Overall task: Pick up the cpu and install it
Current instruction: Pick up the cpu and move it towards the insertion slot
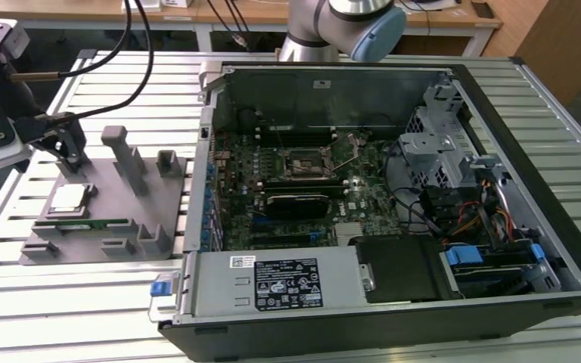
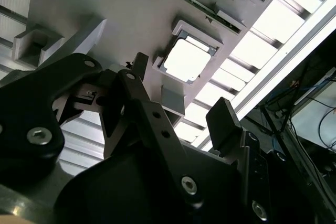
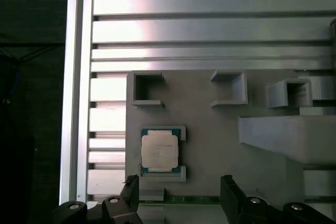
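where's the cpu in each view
Exterior view: cpu on the grey plate, at the exterior view's left, beside the open case.
First wrist view: cpu in its cradle on the plate, ahead of the jaws.
Second wrist view: cpu in the same cradle, beyond the jaws.
Shared landmark: the plate.

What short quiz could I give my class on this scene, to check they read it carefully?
1. True or false: the cpu already sits in the motherboard socket.
2. Multiple choice: the hand is
A) shut on the cpu
B) open and empty, close to the cpu
C) shut on a cable inside the case
3. Short answer: in the exterior view, on which side of the computer case does the grey fixture plate lie?

Key
1. False: the cpu lies in its holder on the grey fixture plate.
2. B
3. The exterior view's left.
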You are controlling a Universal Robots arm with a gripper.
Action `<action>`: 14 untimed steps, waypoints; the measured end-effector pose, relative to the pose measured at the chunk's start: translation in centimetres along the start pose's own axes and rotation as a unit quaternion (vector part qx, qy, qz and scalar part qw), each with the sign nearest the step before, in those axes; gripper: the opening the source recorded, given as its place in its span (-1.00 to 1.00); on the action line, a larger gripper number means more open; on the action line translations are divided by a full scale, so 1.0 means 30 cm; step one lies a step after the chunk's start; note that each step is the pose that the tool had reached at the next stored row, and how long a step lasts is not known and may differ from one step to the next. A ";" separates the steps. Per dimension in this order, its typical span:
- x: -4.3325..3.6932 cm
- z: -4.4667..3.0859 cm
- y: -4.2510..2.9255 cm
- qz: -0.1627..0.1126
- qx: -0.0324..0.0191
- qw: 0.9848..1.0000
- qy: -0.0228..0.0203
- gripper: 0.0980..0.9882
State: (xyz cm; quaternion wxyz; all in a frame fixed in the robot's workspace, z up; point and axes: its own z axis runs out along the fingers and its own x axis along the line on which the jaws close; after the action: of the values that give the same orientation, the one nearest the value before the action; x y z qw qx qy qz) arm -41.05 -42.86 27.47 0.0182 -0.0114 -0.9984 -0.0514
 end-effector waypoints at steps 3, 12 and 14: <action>0.001 0.006 -0.001 0.000 0.000 1.000 0.000 0.39; 0.004 0.017 -0.002 0.000 0.000 1.000 0.000 0.39; 0.004 0.020 -0.002 0.000 0.000 1.000 0.000 0.39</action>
State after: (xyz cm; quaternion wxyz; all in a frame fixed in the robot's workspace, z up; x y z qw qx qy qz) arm -41.18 -42.86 26.88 0.0182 -0.0114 -0.9984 -0.0518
